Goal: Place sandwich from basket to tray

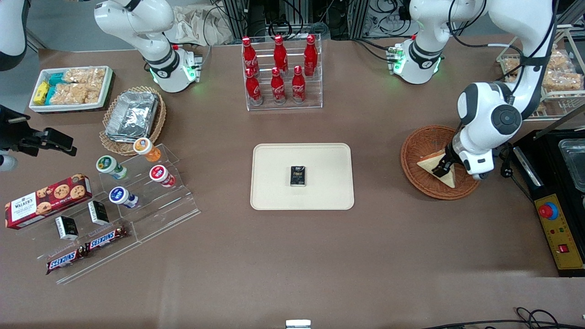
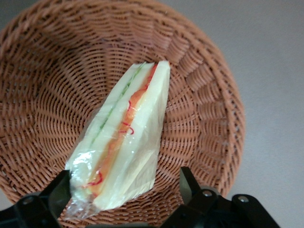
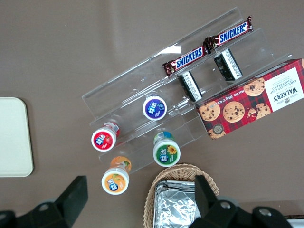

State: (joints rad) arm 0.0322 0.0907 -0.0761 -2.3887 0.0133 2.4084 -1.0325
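Left wrist view, end effector (image 2: pixel 124 194) open, fingers straddling sandwich (image 2: pixel 126 142) in basket (image 2: pixel 42 95)

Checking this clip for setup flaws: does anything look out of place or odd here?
One thing: a small black packet already lies in the middle of the tray. Otherwise all seems orderly. The sandwich lies wrapped and intact in the basket, with the gripper open around its end.

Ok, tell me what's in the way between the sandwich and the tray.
Nothing visible. The gripper has its fingers open around the sandwich in the basket; bare table lies between there and the tray, which holds a small black packet.
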